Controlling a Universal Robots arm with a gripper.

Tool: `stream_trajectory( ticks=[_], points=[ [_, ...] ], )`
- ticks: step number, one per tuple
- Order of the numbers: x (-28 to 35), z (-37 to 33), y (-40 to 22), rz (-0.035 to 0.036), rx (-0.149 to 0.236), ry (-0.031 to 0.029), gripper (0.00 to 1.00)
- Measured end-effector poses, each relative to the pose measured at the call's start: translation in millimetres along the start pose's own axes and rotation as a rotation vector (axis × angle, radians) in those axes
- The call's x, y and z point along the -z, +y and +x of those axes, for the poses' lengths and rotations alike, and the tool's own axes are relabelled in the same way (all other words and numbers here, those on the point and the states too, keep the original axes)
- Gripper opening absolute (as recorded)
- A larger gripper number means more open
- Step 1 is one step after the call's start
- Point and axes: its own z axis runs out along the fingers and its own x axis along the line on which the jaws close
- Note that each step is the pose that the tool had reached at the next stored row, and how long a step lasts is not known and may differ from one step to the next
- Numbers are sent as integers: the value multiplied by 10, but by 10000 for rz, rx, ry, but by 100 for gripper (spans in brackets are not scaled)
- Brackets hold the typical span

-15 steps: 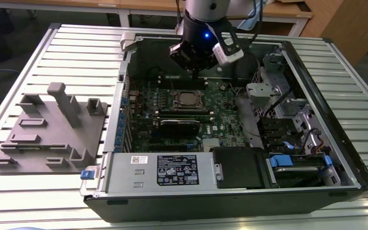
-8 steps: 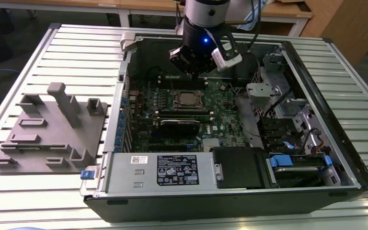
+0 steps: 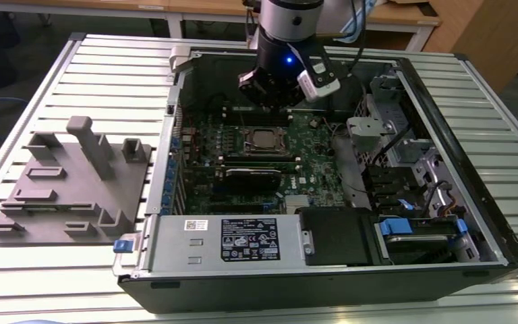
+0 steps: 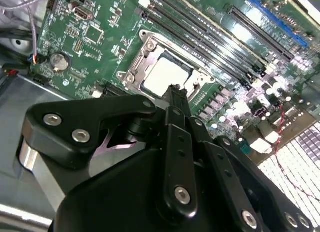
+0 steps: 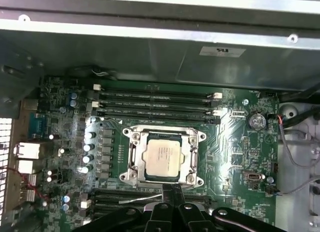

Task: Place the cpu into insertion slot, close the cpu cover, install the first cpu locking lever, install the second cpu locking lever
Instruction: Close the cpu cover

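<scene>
The square cpu point(image 5: 164, 154) lies flat, matte silver top upward, framed by the cpu cover point(image 5: 136, 153); the gripper point(image 5: 172, 191) fingers meet, empty.

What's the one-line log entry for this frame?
chip: square silver-grey cpu seated in metal-rimmed insertion slot | silvery metal-frame cpu cover: flat over chip | black claw: shut, empty, near slot edge

The arm point(image 3: 291, 17) was a silver-grey cylinder ending in a black wrist section with a small blue light point(image 3: 288, 61) on it. At four o'clock from the light sat a white-and-black box point(image 3: 318, 82), and grey cables point(image 3: 360, 30) hung at two o'clock. The gripper point(image 4: 175, 90) was matte black, its rounded linkage plates studded with silver screws point(image 4: 80, 136).
</scene>
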Motion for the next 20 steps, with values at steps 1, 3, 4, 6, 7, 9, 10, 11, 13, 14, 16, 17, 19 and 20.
stream_trajectory(
  ticks=[1, 3, 4, 6, 7, 9, 10, 11, 13, 14, 16, 17, 19, 20],
  points=[
    [-18, 0, -1, -1, -14, -1, 10],
    [-54, 0, -4, 1, -44, -3, 10],
    [-72, 1, -5, 0, -61, -4, 10],
    [-109, 1, -7, 1, -96, -6, 10],
    [-125, 1, -8, 1, -109, -7, 10],
    [-159, 3, -11, 3, -136, -8, 10],
    [-177, 3, -12, 2, -149, -9, 10],
    [-195, 5, -13, 2, -166, -11, 10],
    [-233, 7, -15, 1, -195, -13, 10],
    [-250, 9, -16, 2, -207, -13, 10],
    [-271, 14, -17, 1, -223, -16, 10],
    [-275, 18, -17, 2, -224, -15, 10],
    [-288, 34, -14, 2, -229, -15, 10],
    [-296, 43, -11, 1, -244, -17, 10]
  ],
)
